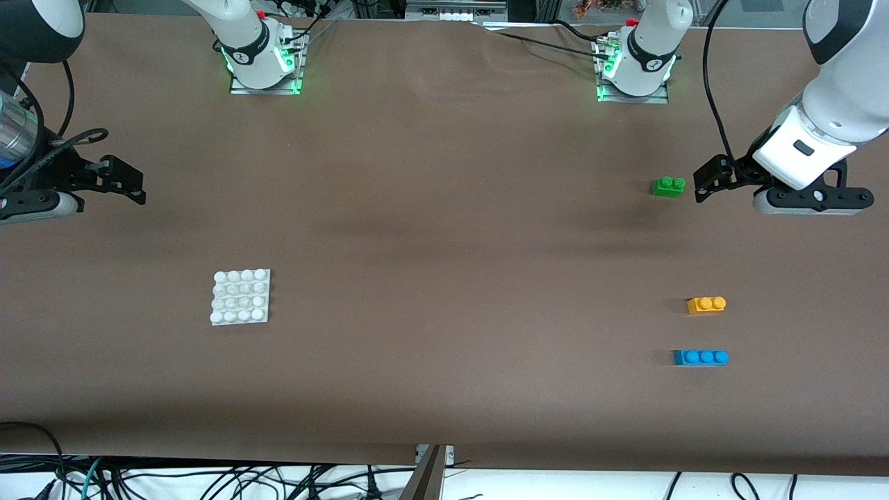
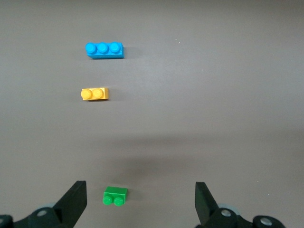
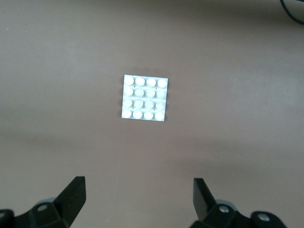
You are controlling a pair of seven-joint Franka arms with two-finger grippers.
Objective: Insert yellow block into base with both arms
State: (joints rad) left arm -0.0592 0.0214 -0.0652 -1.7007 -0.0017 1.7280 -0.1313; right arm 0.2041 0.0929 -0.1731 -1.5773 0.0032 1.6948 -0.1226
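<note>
Wrist views: both claws wide, empty

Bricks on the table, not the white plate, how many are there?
3, all toward the left arm's end. The green brick is farthest from the front camera, the yellow block sits nearer, and the blue three-stud brick is nearest. None looks hidden.

Yellow block point(image 1: 705, 305) toward left arm's end; base point(image 1: 240, 297) toward right arm's.

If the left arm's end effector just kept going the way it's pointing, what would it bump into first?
Probably the green brick, which lies just ahead of the open left end effector in the left wrist view, slightly off centre. Height is unclear, so it might pass over.
</note>
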